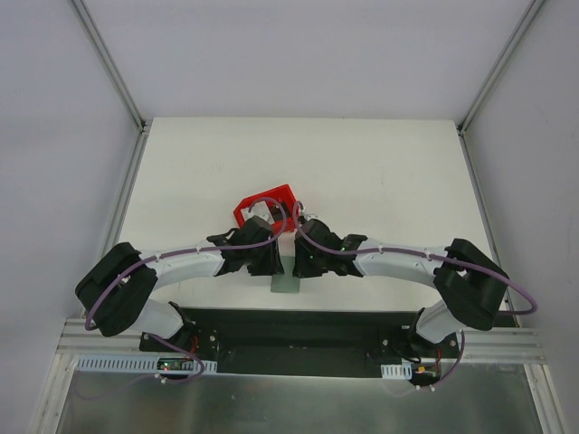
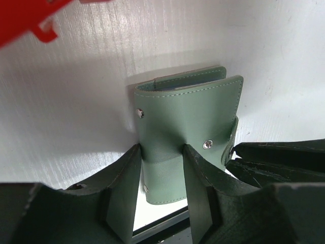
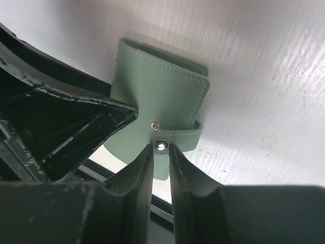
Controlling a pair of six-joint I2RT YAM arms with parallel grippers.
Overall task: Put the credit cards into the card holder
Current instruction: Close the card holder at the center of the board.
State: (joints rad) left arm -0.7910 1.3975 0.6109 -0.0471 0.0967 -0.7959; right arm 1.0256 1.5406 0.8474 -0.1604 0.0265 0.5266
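Between the left fingers (image 2: 122, 193), held a moderate width apart, sits the card holder (image 2: 188, 117). Each dark pad presses one side of the folded grey-green wallet, clamping it across its lower half. Its stitched top edge points to 12 o'clock in the left wrist view. The right fingers (image 3: 134, 178) are drawn narrow, nipping the small strap (image 3: 177, 138) that wraps round the wallet's edge. The strap's round snap (image 3: 161, 146) shows right at their tips. Seen from the left wrist, those right fingers come in at 4 o'clock of the wallet. Whether the wallet rests on the white tabletop (image 1: 380, 181) or hangs just above it cannot be told. From overhead, the arms meet in the middle, left from 9 o'clock and right from 3 o'clock. The wallet shows beneath them near the tabletop's 6 o'clock edge. A red bin (image 1: 242, 213) stands just beyond the wrists at 12 o'clock.
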